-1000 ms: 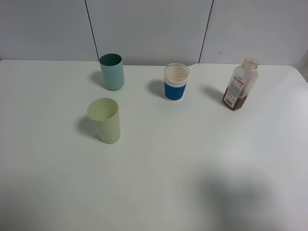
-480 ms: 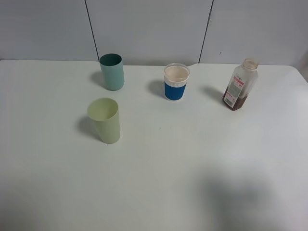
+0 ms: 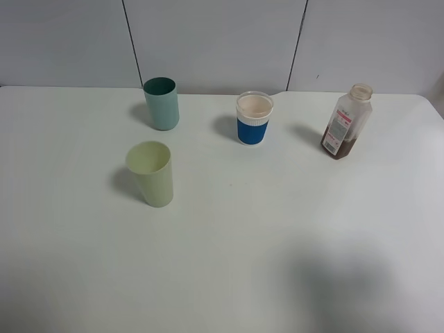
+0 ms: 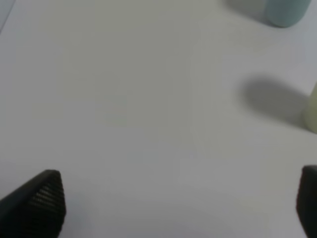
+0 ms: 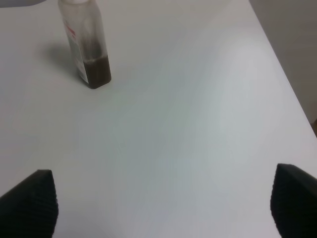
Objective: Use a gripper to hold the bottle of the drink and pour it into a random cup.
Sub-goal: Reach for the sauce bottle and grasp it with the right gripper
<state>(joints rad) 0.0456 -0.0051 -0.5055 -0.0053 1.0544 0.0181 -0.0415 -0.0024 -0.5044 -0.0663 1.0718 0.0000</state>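
Observation:
The bottle [image 3: 346, 122] stands upright and capless at the back right of the white table, with a white and pink-red label and brown drink [image 3: 341, 148] low inside it. The right wrist view shows the bottle [image 5: 85, 45] too, well beyond my right gripper [image 5: 163, 208], whose dark fingertips [image 5: 30, 203] stand wide apart and empty. The cup [image 3: 254, 118], white with a blue band, stands to the bottle's left. My left gripper [image 4: 173, 203] is open over bare table with nothing between its fingertips [image 4: 42, 201]. Neither gripper shows in the exterior high view.
A tall teal cup [image 3: 161, 103] stands at the back left and a pale green cup [image 3: 150, 173] in front of it. The left wrist view catches the teal cup's base [image 4: 283, 12] and the green cup's edge [image 4: 312, 111]. The table's right edge [image 5: 287, 84] runs well to the right of the bottle.

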